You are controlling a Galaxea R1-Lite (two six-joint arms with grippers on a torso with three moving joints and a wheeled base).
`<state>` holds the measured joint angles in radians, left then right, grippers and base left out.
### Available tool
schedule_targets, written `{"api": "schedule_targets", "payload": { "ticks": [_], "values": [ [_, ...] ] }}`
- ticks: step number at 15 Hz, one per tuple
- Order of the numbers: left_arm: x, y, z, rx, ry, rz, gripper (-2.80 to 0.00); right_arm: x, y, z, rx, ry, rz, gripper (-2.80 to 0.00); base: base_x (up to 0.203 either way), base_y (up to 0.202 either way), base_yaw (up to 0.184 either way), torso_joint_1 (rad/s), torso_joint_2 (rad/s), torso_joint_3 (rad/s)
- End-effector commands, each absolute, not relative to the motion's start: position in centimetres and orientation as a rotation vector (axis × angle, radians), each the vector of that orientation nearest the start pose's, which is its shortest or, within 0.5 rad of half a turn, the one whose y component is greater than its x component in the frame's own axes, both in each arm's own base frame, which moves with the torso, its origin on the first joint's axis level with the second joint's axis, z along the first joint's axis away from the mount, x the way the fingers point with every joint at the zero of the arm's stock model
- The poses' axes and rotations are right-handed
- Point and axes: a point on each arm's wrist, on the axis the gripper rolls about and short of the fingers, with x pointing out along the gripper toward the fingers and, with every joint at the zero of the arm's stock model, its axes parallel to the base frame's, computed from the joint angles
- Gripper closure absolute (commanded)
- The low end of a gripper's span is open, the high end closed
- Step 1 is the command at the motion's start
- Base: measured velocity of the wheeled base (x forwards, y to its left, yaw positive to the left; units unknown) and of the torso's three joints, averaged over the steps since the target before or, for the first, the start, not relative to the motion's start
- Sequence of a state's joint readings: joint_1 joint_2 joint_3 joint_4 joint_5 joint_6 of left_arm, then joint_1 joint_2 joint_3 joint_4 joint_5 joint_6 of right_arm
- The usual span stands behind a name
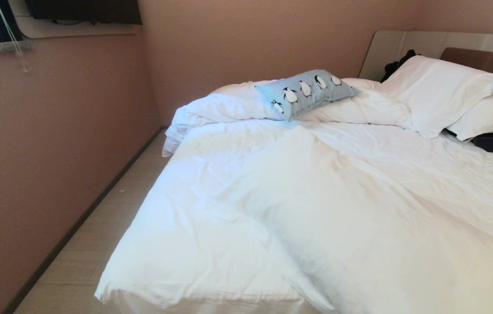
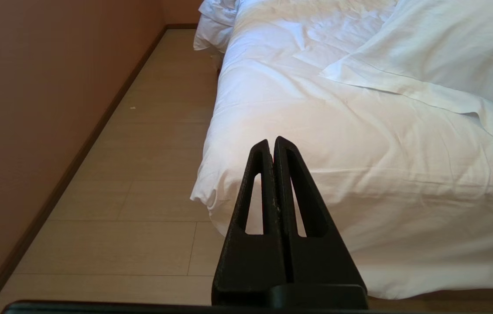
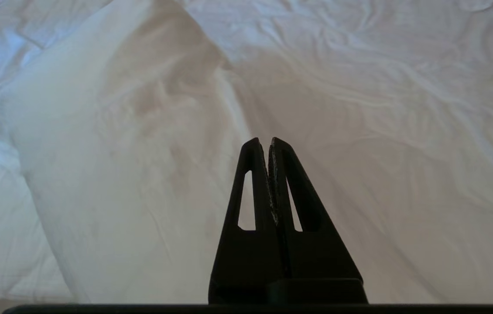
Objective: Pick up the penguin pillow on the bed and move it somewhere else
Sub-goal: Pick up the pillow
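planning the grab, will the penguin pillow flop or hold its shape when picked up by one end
The penguin pillow looks soft and plump, so it will probably sag if lifted by one end. It seems light for its size. Resting on the rumpled duvet, it should slide rather than roll.

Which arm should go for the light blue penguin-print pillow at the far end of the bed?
Right, probably. The right gripper is already over the white bed, fingers shut. The left gripper hangs by the foot corner above the floor. The light blue penguin-print pillow lies far from both.
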<state>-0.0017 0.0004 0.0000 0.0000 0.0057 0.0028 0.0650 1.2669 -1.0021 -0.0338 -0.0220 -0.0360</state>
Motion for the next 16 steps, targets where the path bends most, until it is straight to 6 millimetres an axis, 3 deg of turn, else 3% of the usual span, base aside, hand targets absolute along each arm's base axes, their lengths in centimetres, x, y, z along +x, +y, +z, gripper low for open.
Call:
{"api": "schedule_targets", "payload": {
  "ticks": [1,5,8,11,14,16],
  "values": [
    [-2.3,0.0,7.5,0.003,0.002,0.005,0.00,25.9,2.9,25.7,0.052,0.384,0.068,0.00,0.000,0.000,0.000,0.000,0.00,0.000],
    [-2.3,0.0,7.5,0.003,0.001,0.005,0.00,31.8,4.6,21.4,0.113,0.531,0.036,0.00,0.000,0.000,0.000,0.000,0.00,0.000],
    [-2.3,0.0,7.5,0.003,0.000,0.005,0.00,34.6,5.1,18.8,0.128,0.608,0.012,0.00,0.000,0.000,0.000,0.000,0.00,0.000],
    [-2.3,0.0,7.5,0.003,0.000,0.005,0.00,35.2,5.0,17.7,0.122,0.634,0.006,0.00,0.000,0.000,0.000,0.000,0.00,0.000],
    [-2.3,0.0,7.5,0.003,0.000,0.005,0.00,34.8,4.7,18.3,0.124,0.618,0.000,0.00,0.000,0.000,0.000,0.000,0.00,0.000],
    [-2.3,0.0,7.5,0.003,0.000,0.005,0.00,33.8,4.4,19.8,0.130,0.579,0.002,0.00,0.000,0.000,0.000,0.000,0.00,0.000]
  ]
}}
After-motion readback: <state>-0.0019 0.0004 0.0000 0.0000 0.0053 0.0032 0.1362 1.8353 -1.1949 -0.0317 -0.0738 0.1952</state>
